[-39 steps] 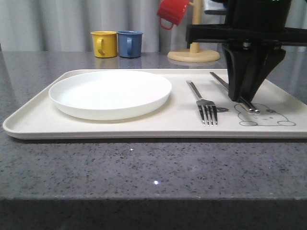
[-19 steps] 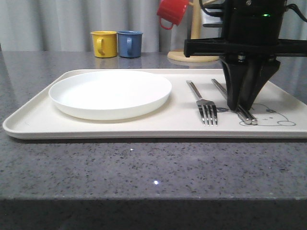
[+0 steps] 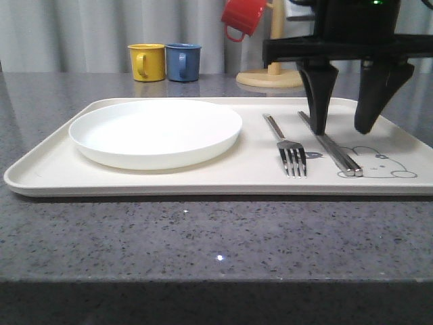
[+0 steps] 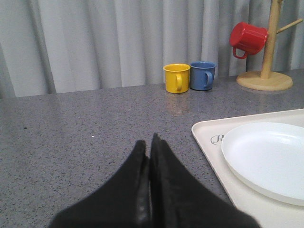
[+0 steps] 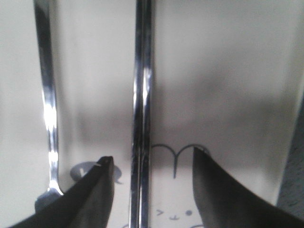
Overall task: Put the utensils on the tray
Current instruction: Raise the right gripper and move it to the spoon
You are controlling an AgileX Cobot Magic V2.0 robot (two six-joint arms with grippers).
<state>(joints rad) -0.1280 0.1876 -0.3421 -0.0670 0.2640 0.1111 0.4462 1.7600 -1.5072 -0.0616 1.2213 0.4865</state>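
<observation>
A grey speckled surface (image 3: pixel 203 237) is carrying the cream tray (image 3: pixel 169 179), where the right hand (image 3: pixel 344 128), at right of frame, is now standing spread open, having just released the chopsticks (image 3: pixel 333 149) beside the fork (image 3: pixel 287 145).

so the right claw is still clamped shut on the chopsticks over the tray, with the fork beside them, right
Not quite. The right claw is open, its fingers spread either side of the chopsticks, which lie free on the tray beside the fork. The front view shows it.
</observation>
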